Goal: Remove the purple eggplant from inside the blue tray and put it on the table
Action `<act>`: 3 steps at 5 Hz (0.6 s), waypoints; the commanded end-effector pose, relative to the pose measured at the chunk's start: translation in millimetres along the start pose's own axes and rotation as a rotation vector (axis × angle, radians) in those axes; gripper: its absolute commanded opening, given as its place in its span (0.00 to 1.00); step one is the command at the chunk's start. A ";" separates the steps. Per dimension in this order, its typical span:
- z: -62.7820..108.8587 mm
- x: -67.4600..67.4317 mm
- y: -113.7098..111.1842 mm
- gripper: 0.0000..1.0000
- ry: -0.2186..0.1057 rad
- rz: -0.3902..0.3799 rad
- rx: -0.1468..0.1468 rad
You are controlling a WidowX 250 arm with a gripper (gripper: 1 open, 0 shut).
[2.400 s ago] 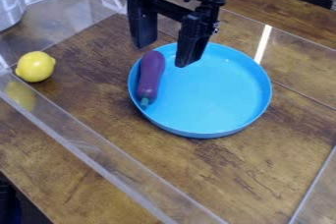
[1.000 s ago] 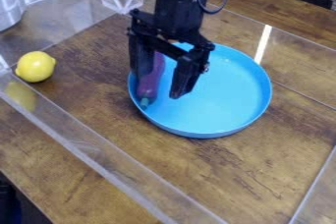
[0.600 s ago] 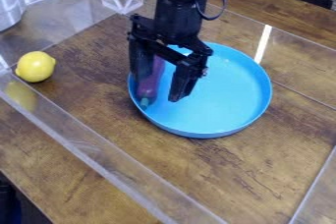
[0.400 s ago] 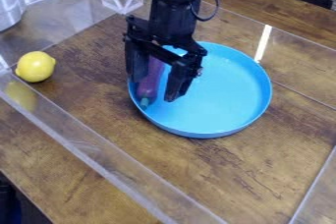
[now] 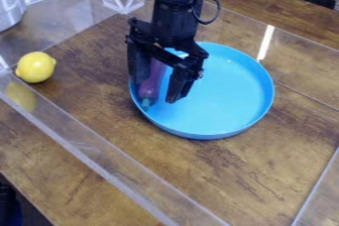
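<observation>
We see the fingers (image 5: pixel 159 83) spread wide and pointing straight down, one on each side of the eggplant (image 5: pixel 155 79), with nothing clamped between them yet. The left finger sits near the tray's left rim; the right one stands over the tray floor. We cannot tell whether the tips touch the tray bottom.

The eggplant lies inside the tray (image 5: pixel 239 101), along its left edge, lengthwise toward the top of the frame. Only a strip of purple shows between the fingers.

Risks as we judge them: the eggplant is smooth and rounded, so a closing pinch placed off its middle could squirt it sideways or roll it against the rim. The left finger is close to the rim; if it catches there, the light tray could tip or slide on the glossy counter (image 5: pixel 93 170). A grasp too shallow may drop the eggplant back on the lift.

Above the fingers, the black wrist and arm rise vertically out of the upper centre of the frame, a cable looping beside them. A lemon (image 5: pixel 36 67) rests at the left of the frame, well apart from the tray.
</observation>
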State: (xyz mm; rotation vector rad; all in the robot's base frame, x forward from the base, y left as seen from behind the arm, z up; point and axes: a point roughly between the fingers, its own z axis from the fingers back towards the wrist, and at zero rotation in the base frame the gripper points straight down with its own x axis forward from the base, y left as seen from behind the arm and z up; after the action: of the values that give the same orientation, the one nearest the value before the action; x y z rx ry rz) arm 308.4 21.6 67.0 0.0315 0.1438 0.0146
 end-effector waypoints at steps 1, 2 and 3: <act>13.5 8.6 8.5 1.00 -0.059 0.016 0.006; 12.2 10.5 10.1 1.00 -0.060 0.015 0.009; 11.0 12.5 11.4 1.00 -0.062 0.014 0.012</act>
State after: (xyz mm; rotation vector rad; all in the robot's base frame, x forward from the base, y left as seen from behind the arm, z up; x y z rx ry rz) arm 313.3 23.7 61.4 0.0390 0.1413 0.0026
